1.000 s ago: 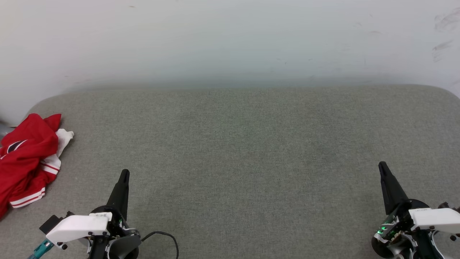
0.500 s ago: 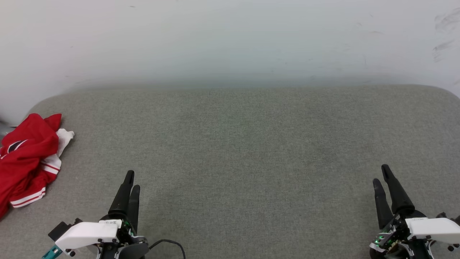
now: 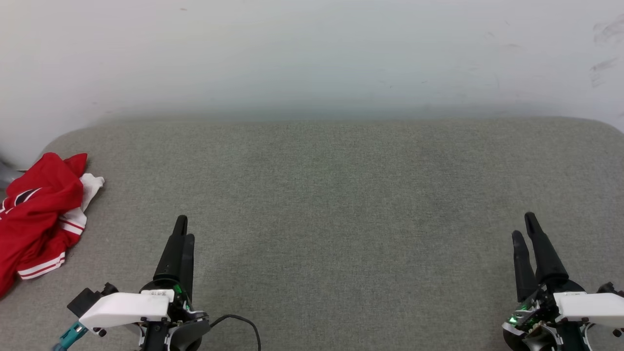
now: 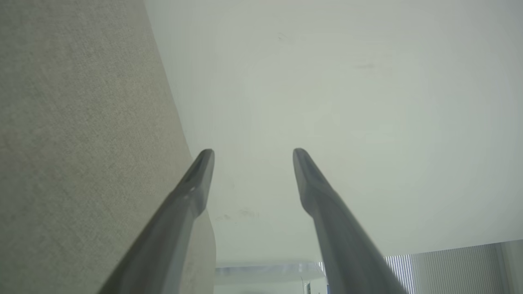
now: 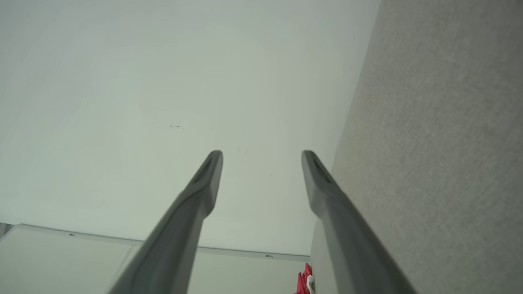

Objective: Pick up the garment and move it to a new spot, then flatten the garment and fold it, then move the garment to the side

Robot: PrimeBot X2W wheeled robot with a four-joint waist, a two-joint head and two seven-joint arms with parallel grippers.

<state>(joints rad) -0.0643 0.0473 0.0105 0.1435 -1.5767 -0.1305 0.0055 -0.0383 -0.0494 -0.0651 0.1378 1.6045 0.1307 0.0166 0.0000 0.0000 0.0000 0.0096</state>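
- In the head view, my left jaws are hovering over the near left part of the desk [image 3: 331, 195], with the dark fingers [image 3: 171, 256] pointing away from me toward the wall [image 3: 312, 58].
- From this angle the two left fingers are overlapping, so the gap between them is hardly showing here.
- My right jaws are hovering over the near right part of the desk, their fingers [image 3: 545, 253] also pointing toward the wall, with a narrow gap showing between the tips.
- The garment [image 3: 39, 214] is lying crumpled at the far left edge of the desk, red with white sleeve cloth and striped trim showing, well apart from both jaws.
- A black cable [image 3: 243, 324] is looping beside my left wrist.
- In the left wrist view, my left jaws are standing released, the fingers [image 4: 327, 212] spread wide with nothing between them.
- The grey desk [image 4: 73, 122] is running along the left side of this view, and the pale wall [image 4: 347, 102] is showing behind the fingers.
- In the right wrist view, my right jaws are likewise standing released, the fingers [image 5: 184, 228] spread wide and gripping nothing.
- The desk [image 5: 441, 143] is running along the right side here, the wall [image 5: 163, 81] is lying beyond, and a small piece of the garment [image 5: 304, 281] is peeking out at the bottom, at the desk's edge, far from the fingertips.
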